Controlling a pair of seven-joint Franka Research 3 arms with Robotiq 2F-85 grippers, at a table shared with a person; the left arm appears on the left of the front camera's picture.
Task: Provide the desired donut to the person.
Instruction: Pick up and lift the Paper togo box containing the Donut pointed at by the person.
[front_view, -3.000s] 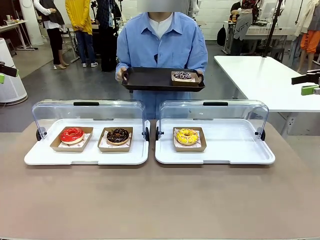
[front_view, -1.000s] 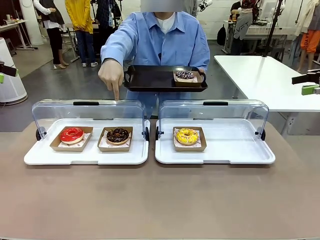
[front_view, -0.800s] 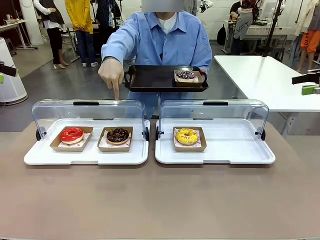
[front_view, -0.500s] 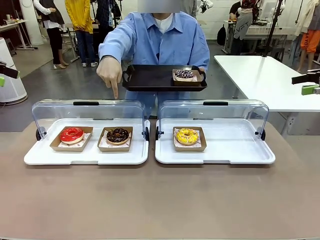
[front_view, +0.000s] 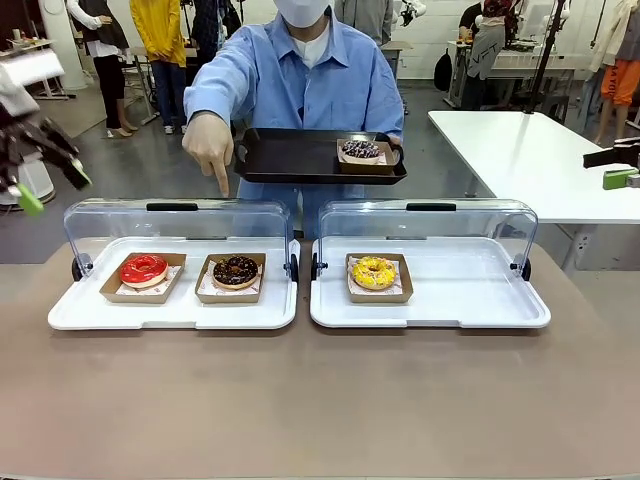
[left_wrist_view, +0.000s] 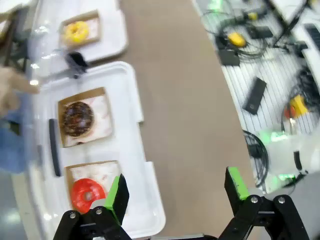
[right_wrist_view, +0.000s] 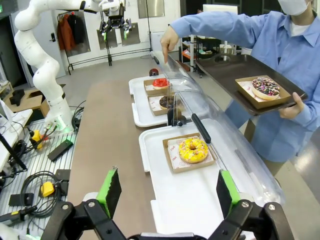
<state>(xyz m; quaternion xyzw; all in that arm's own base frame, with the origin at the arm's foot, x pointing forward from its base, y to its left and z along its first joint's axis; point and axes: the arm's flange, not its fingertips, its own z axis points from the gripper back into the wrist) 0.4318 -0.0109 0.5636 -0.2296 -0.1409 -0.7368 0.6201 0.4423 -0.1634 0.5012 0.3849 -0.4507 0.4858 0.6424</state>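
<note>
The person (front_view: 300, 75) points down toward the brown donut (front_view: 236, 270). The left claw (left_wrist_view: 176, 189) and the right claw (right_wrist_view: 167, 189) are wide open, holding nothing.

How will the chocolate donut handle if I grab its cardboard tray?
Probably light: the chocolate donut is small. Its open cardboard tray looks thin; a hard pinch may buckle it. The donut sits loose on paper and could slide if tilted.

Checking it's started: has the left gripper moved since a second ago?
Yes. The left gripper has swung in from the left edge toward the left display case.
</note>
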